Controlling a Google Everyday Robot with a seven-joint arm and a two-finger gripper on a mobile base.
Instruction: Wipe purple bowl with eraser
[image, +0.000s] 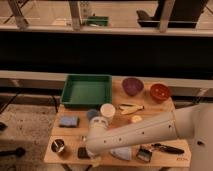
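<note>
The purple bowl (132, 86) stands upright at the back of the wooden table (165, 159), right of the green tray. The eraser (83, 152), a small dark block, lies near the table's front edge on the left. My white arm (135, 134) reaches in from the right across the front of the table. My gripper (93, 156) is at the arm's end, low over the front edge, right next to the eraser. The wrist hides most of the gripper. The gripper is far from the purple bowl.
An orange-red bowl (160, 92) stands right of the purple bowl. A green tray (86, 90) is at the back left. A blue sponge (68, 121), blue cup (92, 114), white cup (107, 110), metal cup (59, 146), grey-blue cloth (121, 152) and brush (145, 154) lie about the table.
</note>
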